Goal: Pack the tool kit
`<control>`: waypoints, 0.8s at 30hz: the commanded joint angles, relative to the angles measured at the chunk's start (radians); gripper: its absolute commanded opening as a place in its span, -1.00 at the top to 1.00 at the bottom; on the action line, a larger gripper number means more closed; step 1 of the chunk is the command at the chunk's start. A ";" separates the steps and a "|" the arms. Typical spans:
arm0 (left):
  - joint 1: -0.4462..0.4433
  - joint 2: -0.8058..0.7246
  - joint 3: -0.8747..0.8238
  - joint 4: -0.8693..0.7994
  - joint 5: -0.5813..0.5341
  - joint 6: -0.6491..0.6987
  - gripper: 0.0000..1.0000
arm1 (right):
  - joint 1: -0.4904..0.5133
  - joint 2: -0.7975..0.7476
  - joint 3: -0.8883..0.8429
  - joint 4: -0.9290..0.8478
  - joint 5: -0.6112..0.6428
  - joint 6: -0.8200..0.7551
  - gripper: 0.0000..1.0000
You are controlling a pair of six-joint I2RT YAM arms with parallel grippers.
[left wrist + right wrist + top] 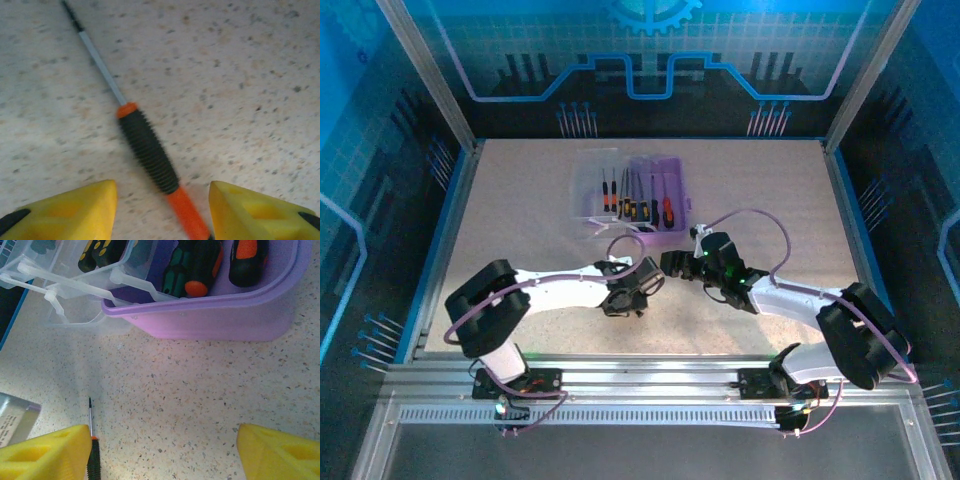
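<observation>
One loose screwdriver [147,150] is seen lying flat on the speckled worktop [240,75], near the front of the one purple case [210,322]. In the left wrist view its long axis runs diagonally, the tip directed up and left and the black ribbed, orange-ended handle down and right. The left claw [161,192] is closing, one yellow finger on either side of the handle, with a gap shown on both sides. The right claw [164,432] is spread wide over bare worktop, nothing gripped. The case is open, its clear lid [60,275] laid out beside it. Several screwdrivers [642,205] are packed side by side inside, handles toward the arms and shafts away; the exact count cannot be told.
</observation>
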 commanded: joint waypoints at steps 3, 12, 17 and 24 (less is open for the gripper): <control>-0.004 0.020 0.039 -0.027 -0.042 -0.007 0.02 | -0.017 -0.006 0.019 0.003 0.004 0.009 -0.55; -0.002 0.004 -0.020 -0.070 -0.083 0.016 0.26 | -0.023 0.017 0.028 0.014 -0.029 0.016 -0.54; -0.002 -0.014 -0.036 -0.112 -0.101 0.034 0.31 | -0.027 -0.002 0.024 0.009 -0.031 0.015 -0.54; -0.001 -0.081 -0.082 -0.135 -0.096 0.026 0.49 | -0.035 -0.027 0.015 0.007 -0.035 0.017 -0.54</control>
